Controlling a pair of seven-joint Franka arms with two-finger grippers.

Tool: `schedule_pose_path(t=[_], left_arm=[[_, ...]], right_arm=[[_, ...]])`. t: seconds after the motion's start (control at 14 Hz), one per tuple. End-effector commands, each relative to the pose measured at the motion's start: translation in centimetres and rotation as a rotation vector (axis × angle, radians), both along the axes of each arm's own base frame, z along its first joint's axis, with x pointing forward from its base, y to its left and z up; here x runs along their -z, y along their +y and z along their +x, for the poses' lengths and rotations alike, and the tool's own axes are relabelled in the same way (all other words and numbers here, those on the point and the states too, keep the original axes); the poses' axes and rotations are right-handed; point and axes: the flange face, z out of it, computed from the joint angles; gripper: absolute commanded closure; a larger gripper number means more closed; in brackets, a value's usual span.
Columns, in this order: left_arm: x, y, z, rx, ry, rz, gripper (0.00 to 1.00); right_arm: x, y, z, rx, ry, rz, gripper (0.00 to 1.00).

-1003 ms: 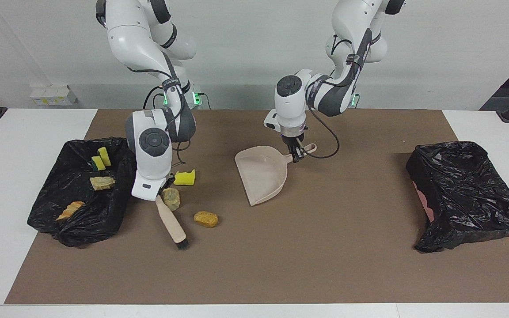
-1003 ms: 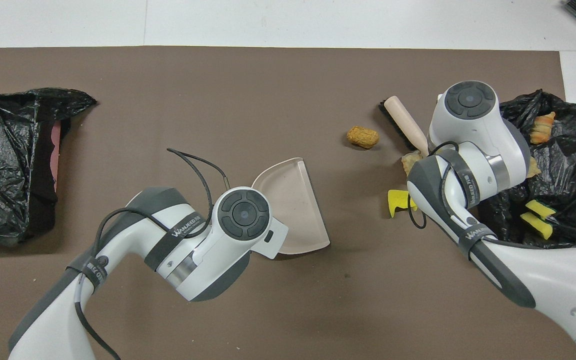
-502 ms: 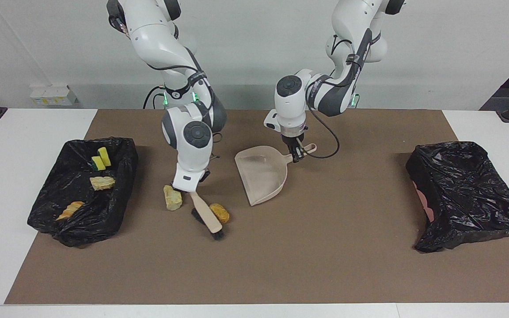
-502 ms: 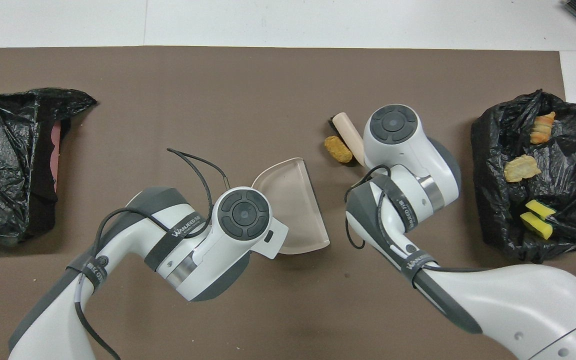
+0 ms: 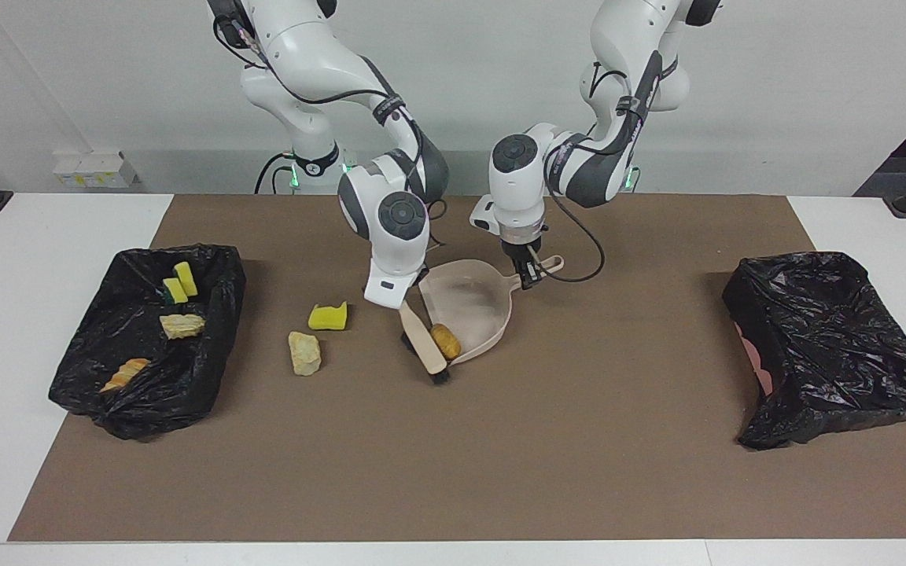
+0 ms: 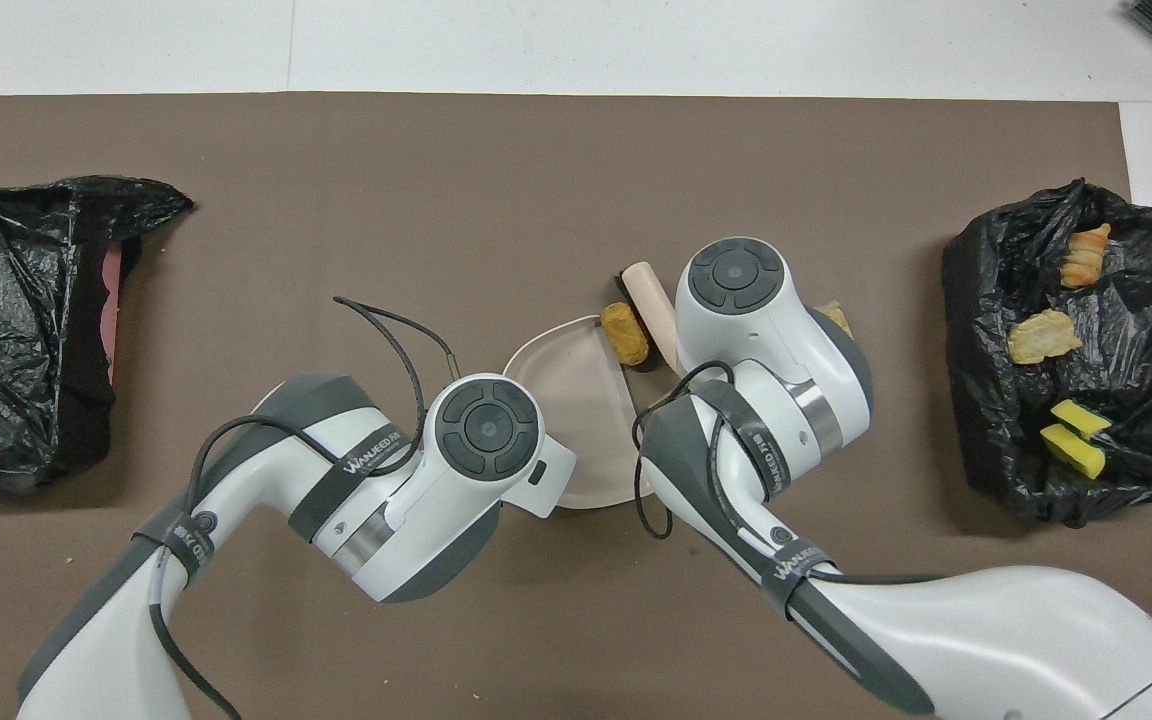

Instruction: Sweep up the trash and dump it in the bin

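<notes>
The right gripper (image 5: pixel 403 302) is clamped on the brush (image 5: pixel 425 346), though its fingertips are tucked under the wrist housing and hard to make out; the dark bristles press against an orange-brown lump (image 5: pixel 445 340) sitting at the open lip of the dustpan (image 5: pixel 470 299). The left gripper (image 5: pixel 530 275) is closed on the dustpan's handle, which from overhead is hidden under the arm. A yellow sponge chunk (image 5: pixel 328 316) and a tan piece (image 5: pixel 304 353) lie on the mat toward the right arm's end; overhead, the arm covers the sponge and most of the tan piece. Four more pieces rest in the black-lined bin (image 5: pixel 209 346) there. A second black-lined bin (image 5: pixel 830 346) sits at the left arm's end, its inside out of sight
</notes>
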Motion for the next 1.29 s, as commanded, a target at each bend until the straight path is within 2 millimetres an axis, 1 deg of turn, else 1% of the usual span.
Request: schedule_pose_path(t=[0.0, 0.14, 0.21, 0.36, 0.43, 0.5, 0.64, 0.72, 0.86, 0.93, 1.0, 1.15, 1.22], left_arm=[[-0.2, 0.9, -0.7, 0.011, -0.002, 0.018, 1.0], [-0.2, 0.9, -0.6, 0.009, -0.002, 0.016, 1.0], [-0.1, 0.9, -0.6, 0.01, -0.003, 0.016, 1.0], [-0.1, 0.8, -0.6, 0.01, -0.004, 0.015, 1.0], [-0.1, 0.8, -0.6, 0.01, -0.004, 0.015, 1.0], [-0.1, 0.8, -0.7, 0.012, -0.003, 0.016, 1.0], [-0.2, 0.8, -0.7, 0.012, -0.004, 0.016, 1.0], [-0.1, 0.8, -0.8, 0.011, -0.001, 0.017, 1.0], [0.2, 0.9, -0.9, 0.012, 0.004, 0.021, 1.0], [0.1, 0.9, -0.9, 0.012, 0.002, 0.021, 1.0], [0.1, 0.9, -0.9, 0.012, 0.001, 0.019, 1.0], [0.1, 0.7, -0.9, 0.015, -0.002, 0.016, 1.0], [0.1, 0.7, -0.9, 0.015, -0.002, 0.015, 1.0]], right_arm=[[-1.2, 0.2, -0.6, 0.064, 0.023, 0.031, 1.0], [-2.7, -1.5, -0.1, 0.103, 0.013, 0.01, 1.0], [-4.0, -2.7, 0.3, 0.156, -0.001, -0.014, 1.0], [-5.8, -5.9, 1.1, 0.24, 0.004, -0.046, 1.0], [-6.3, -7.9, 1.4, 0.293, 0.024, -0.069, 1.0], [-6.5, -9.8, 1.6, 0.37, 0.047, -0.111, 1.0], [-7.0, -13.0, 1.9, 0.436, 0.03, -0.206, 1.0], [-6.9, -15.3, 2.3, 0.485, 0.033, -0.253, 1.0], [-6.3, -18.9, 2.6, 0.554, 0.03, -0.319, 1.0], [-5.9, -20.4, 2.0, 0.557, 0.031, -0.351, 1.0], [-4.9, -22.4, 0.6, 0.552, 0.034, -0.381, 1.0], [-2.6, -25.9, -1.7, 0.49, -0.017, -0.351, 1.0], [-1.8, -27.6, -2.4, 0.464, -0.045, -0.32, 1.0]])
